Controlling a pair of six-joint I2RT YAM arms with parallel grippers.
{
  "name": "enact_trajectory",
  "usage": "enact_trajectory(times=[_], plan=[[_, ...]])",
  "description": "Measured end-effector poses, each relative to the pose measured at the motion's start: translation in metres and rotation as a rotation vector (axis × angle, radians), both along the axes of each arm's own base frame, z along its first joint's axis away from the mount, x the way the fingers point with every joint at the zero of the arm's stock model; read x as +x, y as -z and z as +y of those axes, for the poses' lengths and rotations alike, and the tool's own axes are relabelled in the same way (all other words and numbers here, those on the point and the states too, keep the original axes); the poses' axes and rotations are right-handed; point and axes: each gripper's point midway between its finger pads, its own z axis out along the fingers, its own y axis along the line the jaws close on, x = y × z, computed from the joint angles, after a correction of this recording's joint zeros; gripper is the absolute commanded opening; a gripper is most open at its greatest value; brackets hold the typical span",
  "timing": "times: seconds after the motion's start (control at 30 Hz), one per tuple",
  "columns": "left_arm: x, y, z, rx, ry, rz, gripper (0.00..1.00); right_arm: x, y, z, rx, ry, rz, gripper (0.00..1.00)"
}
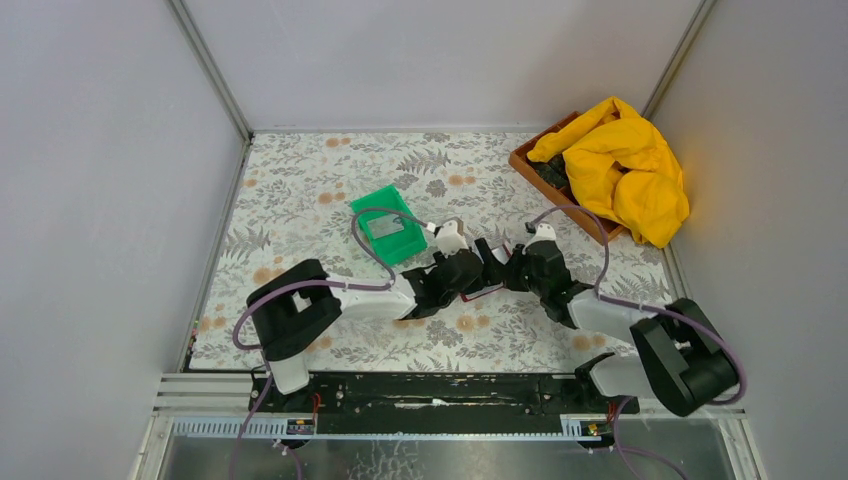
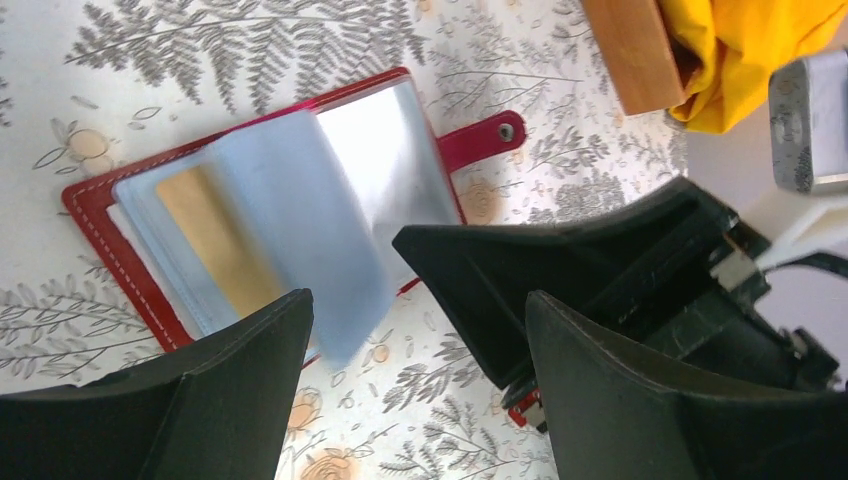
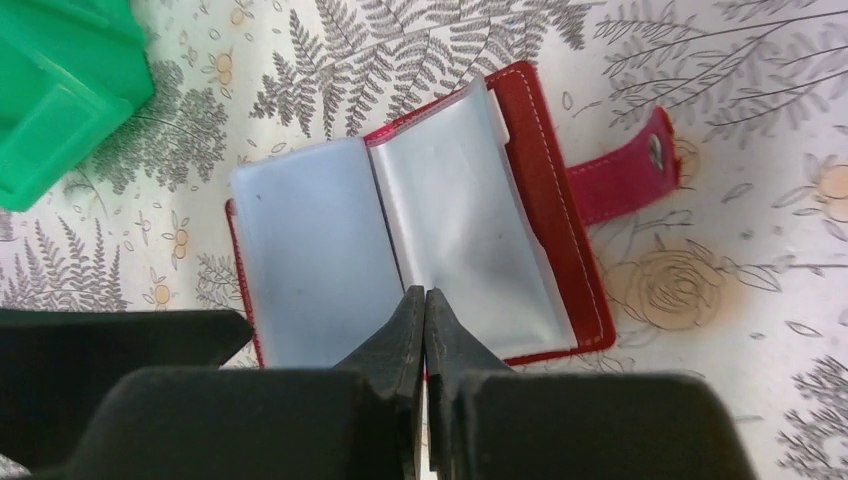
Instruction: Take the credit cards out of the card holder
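The card holder (image 3: 545, 150) lies open and flat at the middle of the surface (image 1: 300, 190), under the spot where the two arms meet. Its cover is dark red leather-like material with pale stitching along the edge. A red strap (image 3: 620, 180) with a metal snap stud (image 3: 657, 150) sticks out from one side. Inside it are milky, translucent blue-grey sleeves (image 3: 310, 260), spread like pages. One gold-tan card (image 2: 215, 245), thin and rectangular, shows through a sleeve in the left wrist view.

The right gripper (image 3: 425, 305) has its black wedge-shaped jaws pressed together, tips at the near edge of the sleeves by the fold. Whether they pinch a sleeve cannot be told. The left gripper (image 2: 418, 320) hovers over the holder with jaws spread wide, gripping nothing.

A glossy green plastic bin (image 1: 390, 225) sits just behind and to the left of the holder. A wooden tray (image 1: 530, 160) holding crumpled yellow cloth (image 1: 625, 165) stands at the far right.
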Motion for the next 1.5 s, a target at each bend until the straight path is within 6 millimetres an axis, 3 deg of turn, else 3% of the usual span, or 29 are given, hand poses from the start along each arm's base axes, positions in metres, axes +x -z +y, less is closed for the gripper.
enact_trajectory(times=[0.17,0.33,0.57,0.73,0.87,1.5], plan=[[0.005,-0.015,-0.01,-0.023,0.01,-0.025,0.86,-0.001,-0.021,-0.012,0.012,0.047,-0.094,0.0],[0.011,-0.021,-0.019,-0.026,0.017,-0.042,0.86,0.001,-0.027,-0.017,0.009,0.073,-0.124,0.0],[0.01,-0.014,-0.018,-0.009,0.019,-0.035,0.86,-0.001,-0.014,-0.017,-0.008,0.067,-0.089,0.0],[-0.001,0.013,0.004,0.032,0.002,0.009,0.86,-0.006,0.004,-0.015,-0.027,0.05,-0.027,0.0],[-0.008,0.028,0.014,0.052,-0.01,0.038,0.86,-0.004,0.006,-0.013,-0.029,0.044,-0.015,0.0],[-0.008,0.027,0.019,0.036,-0.029,0.045,0.86,-0.001,0.007,-0.006,-0.018,0.023,-0.003,0.0]])
